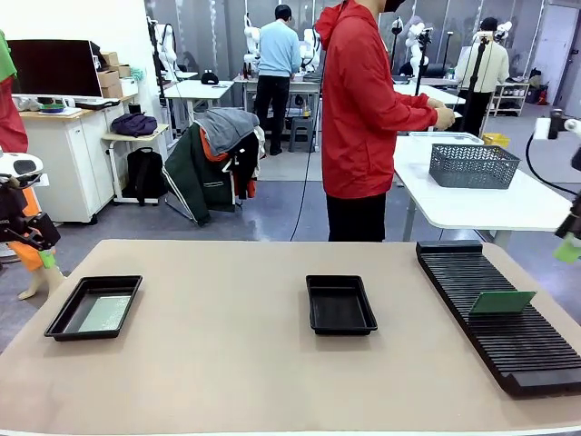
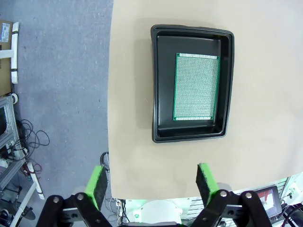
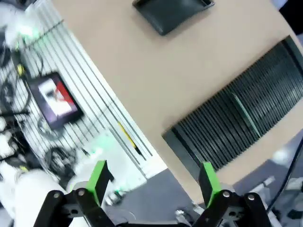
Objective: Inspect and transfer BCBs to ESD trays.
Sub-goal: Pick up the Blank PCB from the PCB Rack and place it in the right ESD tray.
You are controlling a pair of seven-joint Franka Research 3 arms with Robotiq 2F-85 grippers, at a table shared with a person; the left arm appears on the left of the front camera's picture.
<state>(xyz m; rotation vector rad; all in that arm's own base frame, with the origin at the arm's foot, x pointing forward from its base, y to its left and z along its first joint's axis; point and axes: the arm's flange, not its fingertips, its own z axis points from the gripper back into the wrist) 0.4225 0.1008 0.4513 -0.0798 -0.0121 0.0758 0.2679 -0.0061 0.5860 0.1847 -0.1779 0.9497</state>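
1. Currently the left gripper [image 2: 151, 185] hangs over the near edge of the bench [image 2: 265, 71]. Its fingers [image 2: 98, 185] stand wide apart with nothing between them.
2. Left wrist view: the left ESD tray [image 2: 191, 136] sits in the upper middle of the frame, just inside the bench edge. One BCB [image 2: 196, 87] lies flat on the tray floor, pale dotted face up, its edges parallel to the tray walls.
3. Front view: that tray is at the lower left of the frame. The left gripper is at the far left edge, beside the bench and apart from the tray.
4. The second ESD tray [image 1: 340, 306] sits near the middle of the bench, well apart from the first, with its glossy black floor showing.
5. A black slotted rack [image 1: 526, 350] runs along the right side of the frame. The second BCB [image 1: 502, 302] stands in one of its slots, long edge down and tilted.
6. The right gripper [image 3: 152, 183] has its fingers parted and holds nothing. The right wrist view is motion-blurred. The rack lies beyond the fingers, and the standing board reads as a thin green line, edge-on.
7. A person [image 1: 363, 109] in a red jacket stands beyond the far edge of the bench. The person is turned toward a white table [image 1: 472, 207] that carries a grey mesh basket [image 1: 473, 165].
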